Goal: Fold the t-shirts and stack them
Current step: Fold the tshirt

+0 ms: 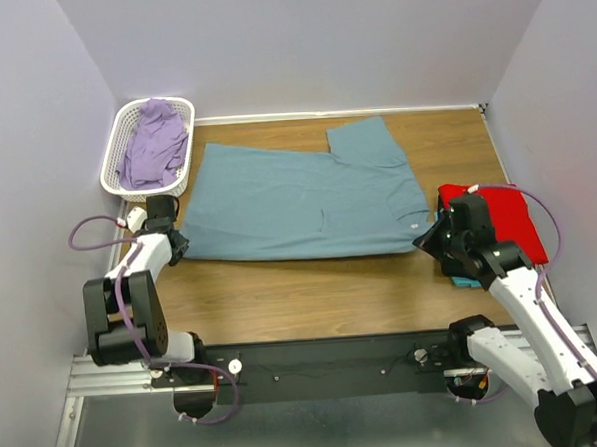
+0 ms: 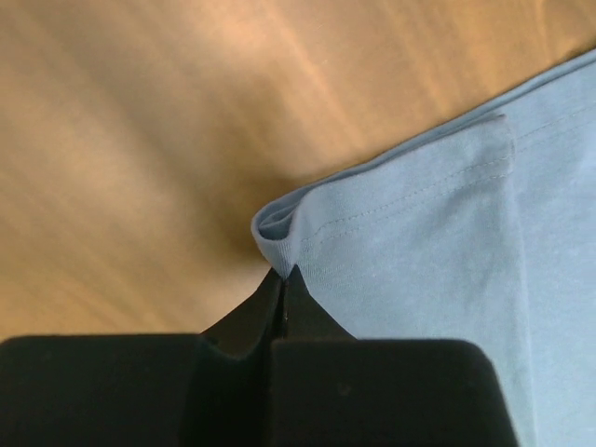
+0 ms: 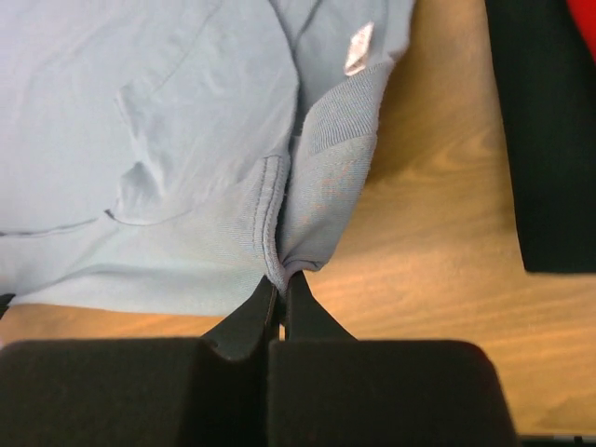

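As two grippers (image 2: 283, 279) (image 3: 282, 283) pinch one blue-grey shirt (image 1: 297, 204), one red shirt (image 1: 508, 217) rests.

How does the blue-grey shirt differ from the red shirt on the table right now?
The blue-grey shirt lies spread wide across the middle of the table; the red shirt is a small folded bundle at the right edge. The left gripper and right gripper each pinch a near corner of the blue-grey shirt; nothing holds the red shirt. Both are plain, single-colour cloth.
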